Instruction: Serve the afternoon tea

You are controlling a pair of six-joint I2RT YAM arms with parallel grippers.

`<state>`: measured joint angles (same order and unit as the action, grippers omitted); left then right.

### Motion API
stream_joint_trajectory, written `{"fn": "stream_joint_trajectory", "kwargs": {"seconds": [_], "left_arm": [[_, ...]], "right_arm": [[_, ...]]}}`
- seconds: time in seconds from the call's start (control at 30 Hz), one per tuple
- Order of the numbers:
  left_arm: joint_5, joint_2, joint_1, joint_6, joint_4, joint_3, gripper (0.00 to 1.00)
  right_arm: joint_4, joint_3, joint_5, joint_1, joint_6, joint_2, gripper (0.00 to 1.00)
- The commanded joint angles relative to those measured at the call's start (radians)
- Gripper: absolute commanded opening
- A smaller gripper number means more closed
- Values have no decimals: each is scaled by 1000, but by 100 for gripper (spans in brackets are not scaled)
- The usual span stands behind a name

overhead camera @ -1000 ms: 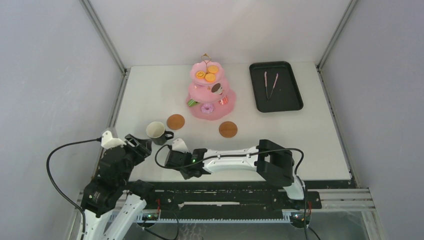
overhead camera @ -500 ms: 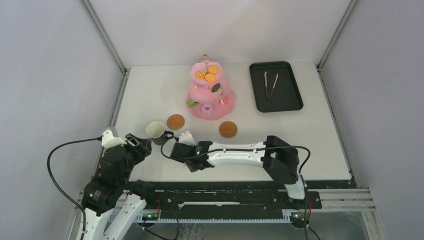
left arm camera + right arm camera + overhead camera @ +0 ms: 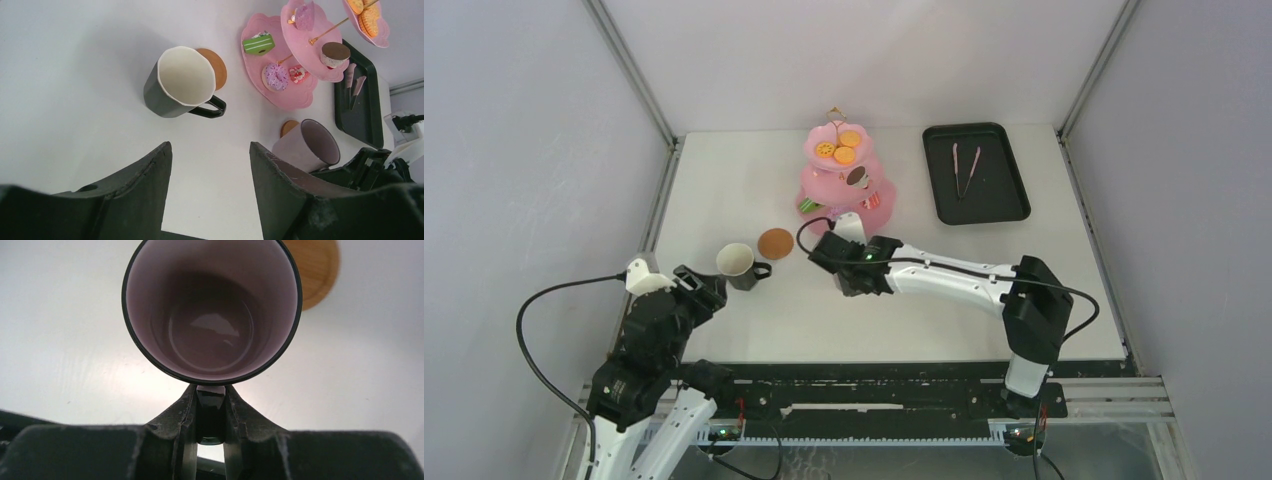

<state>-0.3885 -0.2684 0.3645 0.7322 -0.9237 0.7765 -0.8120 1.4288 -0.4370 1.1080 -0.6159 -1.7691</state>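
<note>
The pink three-tier cake stand [image 3: 844, 185] with small toy pastries stands at the table's back middle. A dark mug [image 3: 737, 262] with a cream inside sits upright beside a round brown coaster [image 3: 775, 243], not on it. My right gripper [image 3: 211, 392] is shut on the handle of a second, pale lilac mug [image 3: 212, 310], held upright next to the other coaster [image 3: 315, 275]; the arm hides that coaster from above. My left gripper [image 3: 210, 150] is open and empty, near the front left of the table, short of the dark mug [image 3: 180, 82].
A black rectangular tray [image 3: 976, 172] holding thin tongs [image 3: 964, 168] lies at the back right. The right arm stretches across the middle of the table. Grey walls close in the left, back and right sides.
My right arm has carried the lilac mug from the table's front edge away from me and rightward, to just in front of the cake stand. The left arm has stayed still.
</note>
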Motion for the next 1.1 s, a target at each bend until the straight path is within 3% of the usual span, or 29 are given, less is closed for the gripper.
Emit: {"fn": "stream_joint_trajectory", "kwargs": {"seconds": [0.0,0.33,1.07], "left_arm": [[-5,5,2,-22,43,30,63],[-6,-13,3,-40,42,39,64],[-23,-82,3,-98,38,66,63]], "right_arm": [[36,-17,-74,-40,-5,86,0],[135,-110,-127,-118,15,133,0],[311,-172,-95,-254,92,108,0]]}}
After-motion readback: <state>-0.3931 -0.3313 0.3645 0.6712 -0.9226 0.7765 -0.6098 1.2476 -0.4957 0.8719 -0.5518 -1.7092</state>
